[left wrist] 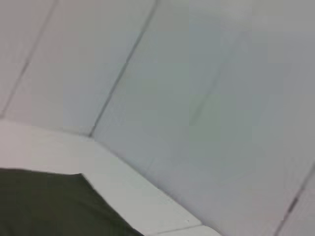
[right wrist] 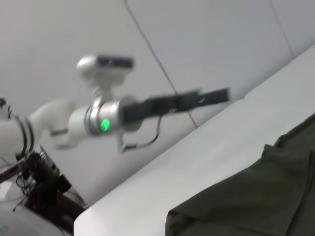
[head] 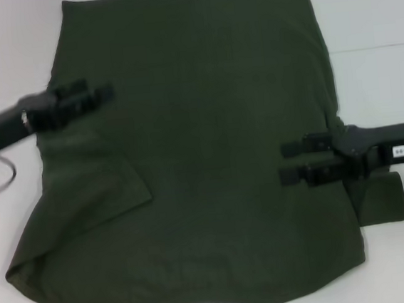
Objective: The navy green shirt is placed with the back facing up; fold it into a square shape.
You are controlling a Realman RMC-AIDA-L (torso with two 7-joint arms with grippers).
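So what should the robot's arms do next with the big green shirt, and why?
Probably the right gripper should lower onto the dark olive-green cotton T-shirt at its right edge. That sleeve lies out flat on the white table, while the left sleeve looks folded in already. The left gripper hovers over the shirt's left side.

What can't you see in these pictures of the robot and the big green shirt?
- Head view: the left gripper and right gripper are dark against dark cloth, so their fingers cannot be told open from shut.
- Shirt's underside: hidden by the shirt itself.
- Left wrist view: shows only a shirt corner, the white table and the wall.
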